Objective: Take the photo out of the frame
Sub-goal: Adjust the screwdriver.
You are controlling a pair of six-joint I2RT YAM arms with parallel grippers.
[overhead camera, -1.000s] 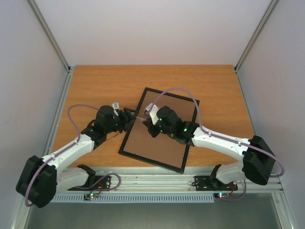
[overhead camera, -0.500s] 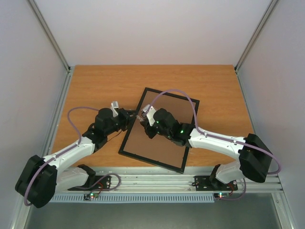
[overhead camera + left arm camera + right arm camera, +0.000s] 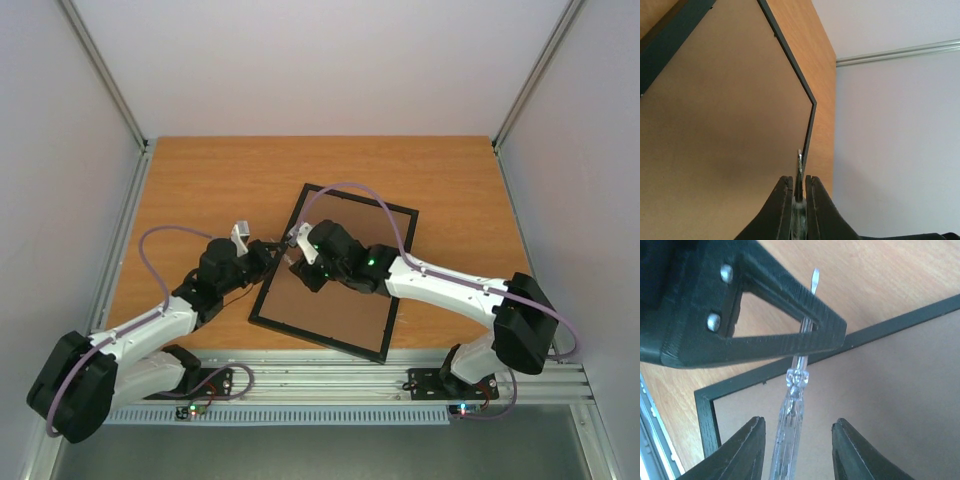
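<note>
The frame (image 3: 316, 340) lies face down on the table, its brown backing board (image 3: 340, 300) up; the photo is hidden. Over the frame's left edge my two grippers meet around a small screwdriver (image 3: 789, 415) with a clear handle. My left gripper (image 3: 277, 251) is shut on its metal shaft (image 3: 799, 164), tip pointing away from the board (image 3: 715, 140). My right gripper (image 3: 797, 421) stands open, one finger (image 3: 747, 445) on each side of the handle without touching it. In the right wrist view a left finger (image 3: 785, 340) crosses above the black rim (image 3: 900, 322).
The orange wooden table (image 3: 220, 180) is ringed by white walls and metal posts. Both arms lean in over the frame's left side, with their cables arching above it. An aluminium rail (image 3: 320, 385) runs along the near edge.
My left gripper has shut on the screwdriver's shaft, and my right gripper has opened off its handle. My right arm has shifted a little toward the left.
</note>
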